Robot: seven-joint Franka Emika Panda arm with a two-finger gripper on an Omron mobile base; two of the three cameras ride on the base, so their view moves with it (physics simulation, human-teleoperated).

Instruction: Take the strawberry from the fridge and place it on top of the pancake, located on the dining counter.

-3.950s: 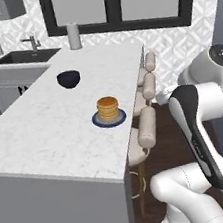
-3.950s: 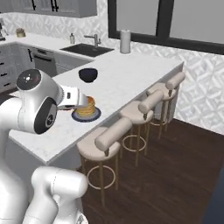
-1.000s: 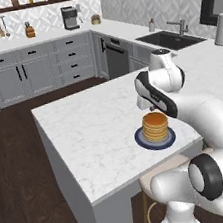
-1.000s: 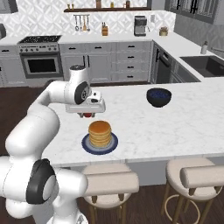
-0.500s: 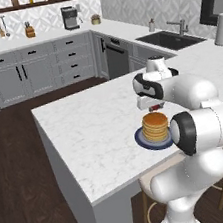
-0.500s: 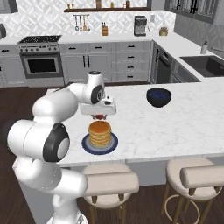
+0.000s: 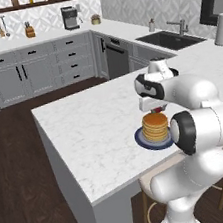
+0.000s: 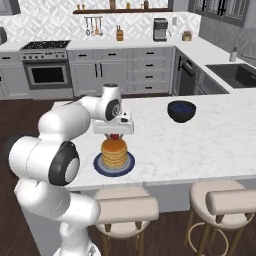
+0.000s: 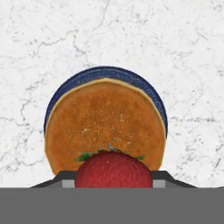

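The pancake (image 8: 114, 152) sits on its plate (image 8: 128, 165) near the table's (image 8: 210, 140) stool-side edge. The strawberry (image 8: 115, 136) hangs just above it — toward twelve o'clock. A bowl (image 8: 181, 111) stands at two o'clock, well apart.

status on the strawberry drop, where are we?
Gripper shut on the strawberry, poised above the pancake. Strawberry not yet released. Dark bowl sits off to the side on the dining counter, nothing in the way.

Bare dining counter (image 8: 210, 135) rings the pancake (image 8: 114, 152); a dark bowl (image 8: 181, 111) (well apart) stands rightward.
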